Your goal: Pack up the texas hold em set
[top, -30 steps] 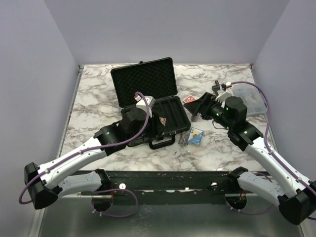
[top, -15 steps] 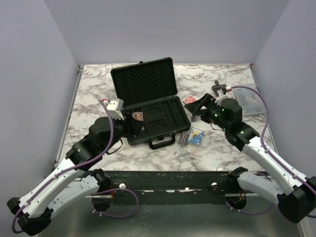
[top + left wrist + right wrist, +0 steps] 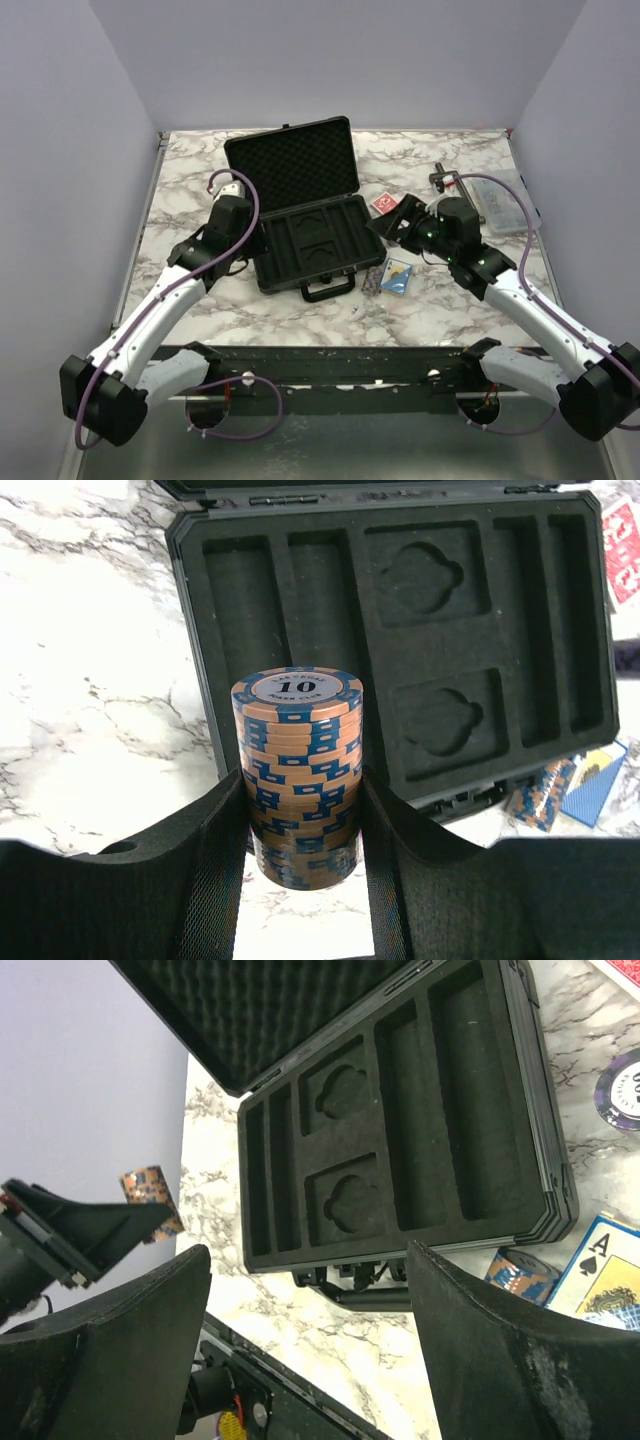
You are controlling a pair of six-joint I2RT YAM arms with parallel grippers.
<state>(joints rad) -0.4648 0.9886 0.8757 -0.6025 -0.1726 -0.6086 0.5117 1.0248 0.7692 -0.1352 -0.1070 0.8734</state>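
Black case (image 3: 315,243) lies open, long axis left-right, handle (image 3: 327,291) facing the near edge. Left gripper (image 3: 300,820) pinches an orange-blue chip stack (image 3: 297,750); right gripper (image 3: 305,1260) gapes empty.

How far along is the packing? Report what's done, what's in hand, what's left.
Done: the case lies open, but every tray slot is empty. In hand: the left gripper holds an orange-and-blue chip stack; the right gripper is open and empty. To do: slot that stack, the red deck, the blue deck, the loose chips by the handle and a purple chip, then shut the lid.
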